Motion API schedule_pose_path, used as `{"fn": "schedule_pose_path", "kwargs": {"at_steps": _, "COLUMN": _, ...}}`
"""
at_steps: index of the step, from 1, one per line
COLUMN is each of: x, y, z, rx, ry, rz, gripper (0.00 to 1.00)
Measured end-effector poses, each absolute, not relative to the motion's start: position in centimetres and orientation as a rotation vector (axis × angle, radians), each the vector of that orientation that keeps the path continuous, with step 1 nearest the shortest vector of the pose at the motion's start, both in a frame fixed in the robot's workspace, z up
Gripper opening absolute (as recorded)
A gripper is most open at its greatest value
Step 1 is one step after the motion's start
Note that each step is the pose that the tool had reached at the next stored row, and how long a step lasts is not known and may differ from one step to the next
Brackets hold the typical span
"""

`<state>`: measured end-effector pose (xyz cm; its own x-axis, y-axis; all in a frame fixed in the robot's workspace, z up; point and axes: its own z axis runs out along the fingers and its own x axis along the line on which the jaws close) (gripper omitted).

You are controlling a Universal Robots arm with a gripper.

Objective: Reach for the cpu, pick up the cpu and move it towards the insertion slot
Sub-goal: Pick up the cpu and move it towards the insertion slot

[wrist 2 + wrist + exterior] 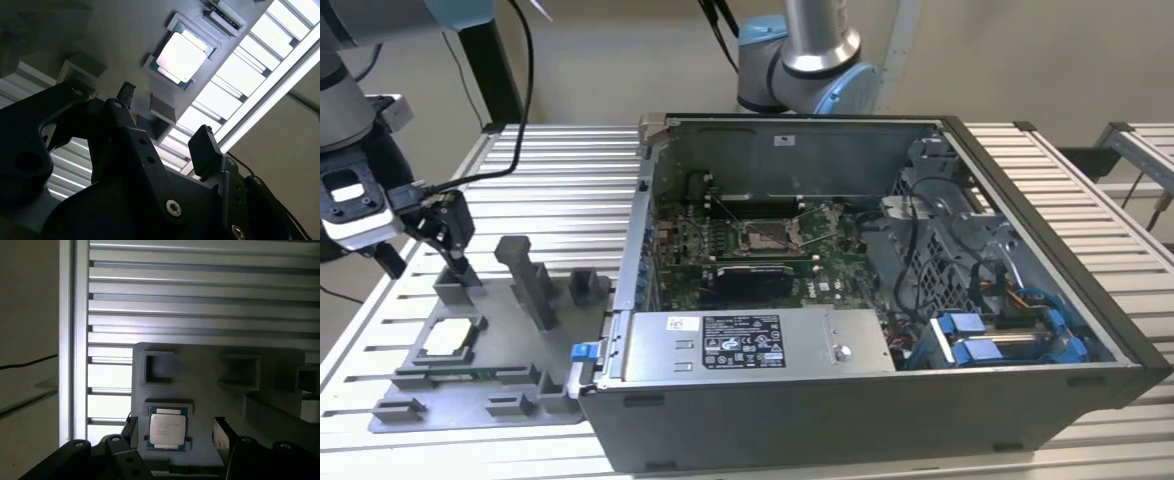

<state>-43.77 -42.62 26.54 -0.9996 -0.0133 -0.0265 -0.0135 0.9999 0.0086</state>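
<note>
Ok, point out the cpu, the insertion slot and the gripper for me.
cpu (167, 429), first wrist view, middle of its pale top.
insertion slot (766, 237), exterior view, dark centre of the socket.
gripper (165, 110), second wrist view, midway between its fingertips.

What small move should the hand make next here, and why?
Probably a straight descent toward the cpu. The hand is open and hangs above the grey fixture. In the first wrist view the cpu lies in its pocket, untouched, framed between the two fingers. Lowering would likely bring them level with its edges.
</note>
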Motion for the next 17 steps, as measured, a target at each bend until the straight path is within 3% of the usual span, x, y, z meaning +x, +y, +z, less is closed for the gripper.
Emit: {"fn": "schedule_pose_path", "kwargs": {"at_steps": 17, "x": -43.77, "y": -42.62, "z": 26.30, "rx": -0.021, "ry": 3.115, "rz": 0.014, "gripper": 1.00}}
